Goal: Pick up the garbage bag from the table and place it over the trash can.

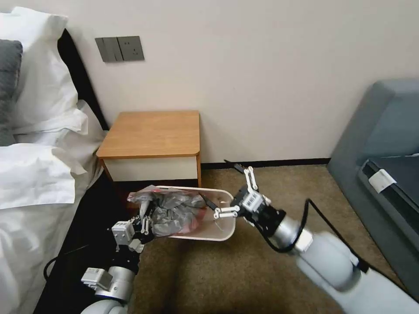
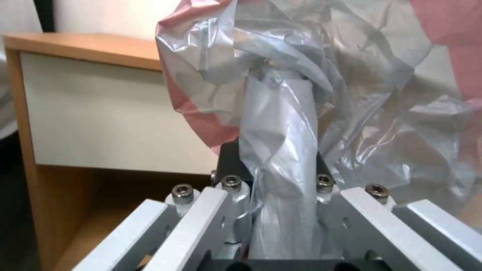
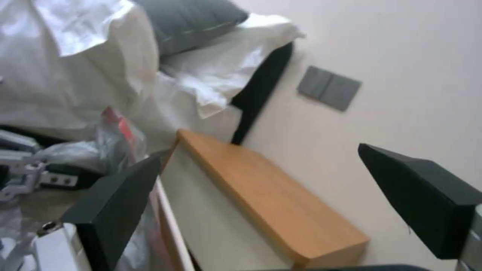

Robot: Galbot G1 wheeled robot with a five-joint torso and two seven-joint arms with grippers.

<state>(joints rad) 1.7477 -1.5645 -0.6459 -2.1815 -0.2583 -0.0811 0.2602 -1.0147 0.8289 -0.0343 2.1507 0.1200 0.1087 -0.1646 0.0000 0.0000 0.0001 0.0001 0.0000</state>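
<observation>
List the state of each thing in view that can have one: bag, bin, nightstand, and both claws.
garbage bag: crumpled, bunched over the left part of the bin's mouth, not spread around the rim.
trash can: on the carpet before the nightstand, standing upright, right part uncovered.
table: top bare, drawer shut.
left claw: shut on a fold of the bag.
right claw: open, holding nothing, by the bin's right rim.

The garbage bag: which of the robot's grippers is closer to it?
Left. The left gripper is clamped on the garbage bag over the trash can; the right gripper is open at the can's far rim.
</observation>
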